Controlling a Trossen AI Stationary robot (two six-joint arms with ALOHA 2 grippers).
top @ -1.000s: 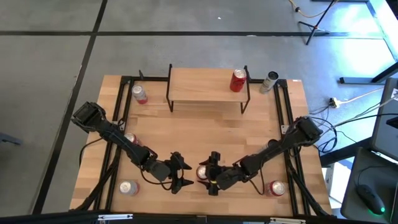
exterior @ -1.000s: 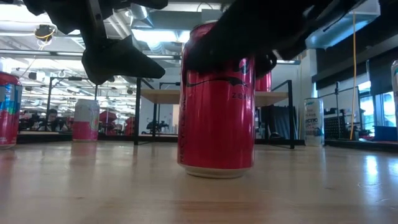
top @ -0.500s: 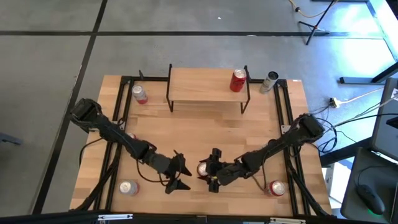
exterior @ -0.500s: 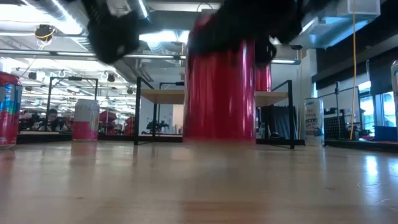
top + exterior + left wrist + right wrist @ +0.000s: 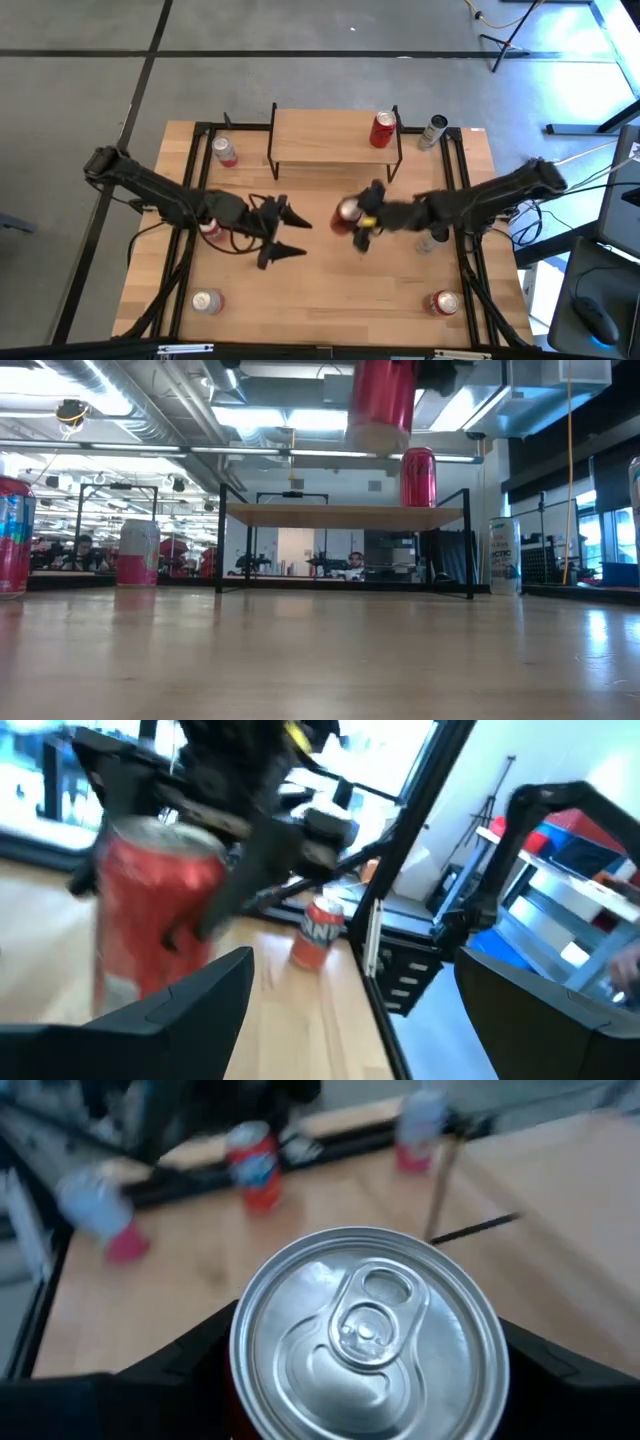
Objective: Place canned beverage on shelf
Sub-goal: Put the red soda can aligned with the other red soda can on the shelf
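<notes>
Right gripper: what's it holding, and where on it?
The right gripper holds a red can by its sides, near the top, lifted clear of the table. The left gripper is open, empty.

held can [image 5: 346,213]: red body, silver top | shelf [image 5: 330,140]: light wood plank, black legs | can on shelf [image 5: 382,130]: red | table [image 5: 330,280]: light wood, black rails | right hand [image 5: 366,216]: black, yellow mark | left hand [image 5: 285,232]: black | can beside shelf [image 5: 433,130]: white, dark top | floor [image 5: 200,60]: grey
</notes>
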